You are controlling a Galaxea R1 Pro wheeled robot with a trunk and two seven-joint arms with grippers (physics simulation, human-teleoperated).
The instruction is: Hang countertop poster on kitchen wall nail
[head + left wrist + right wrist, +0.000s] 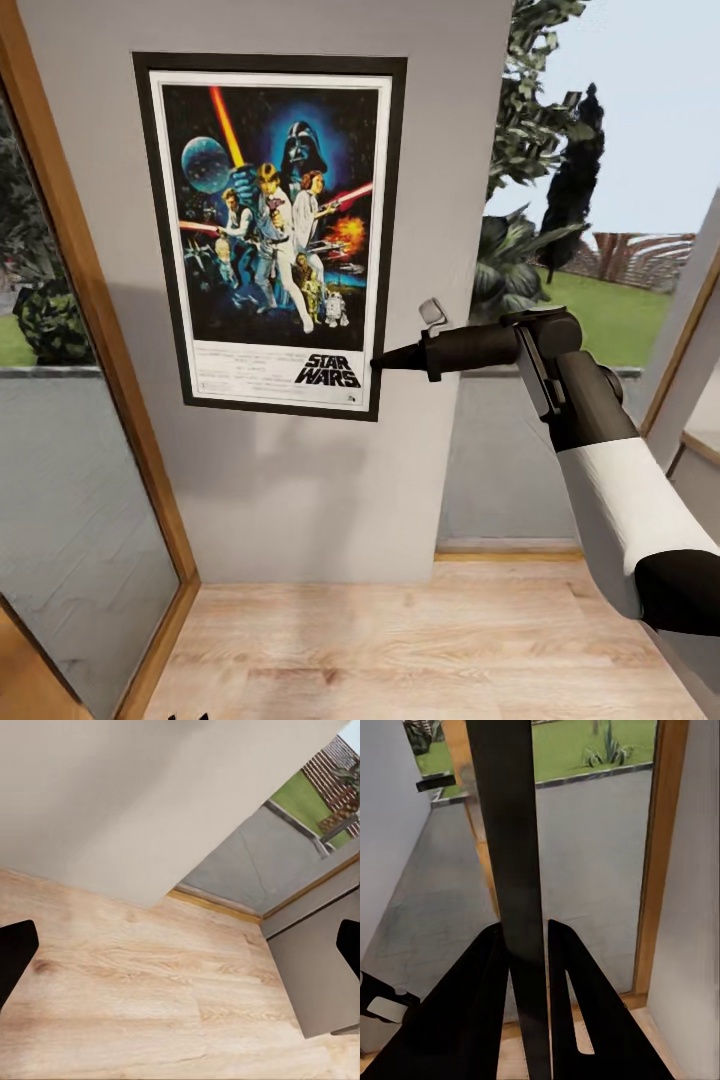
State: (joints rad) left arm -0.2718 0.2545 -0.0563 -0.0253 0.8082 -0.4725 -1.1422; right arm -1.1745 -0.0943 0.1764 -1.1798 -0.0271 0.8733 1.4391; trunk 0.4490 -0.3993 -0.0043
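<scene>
Behind the poster: grey wall panel (pixel 300 480) standing between two windows, meeting the light wood plank floor (pixel 430 650) at its base. The poster (pixel 272 235) is held upright in front of the panel's upper part. Floor bare in front of wall; plank grain also visible in left wrist view.

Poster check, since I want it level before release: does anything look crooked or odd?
Yes: the poster is slightly tilted in front of the grey wall, its bottom edge sloping down toward the right gripper, which grips its frame edge.
</scene>
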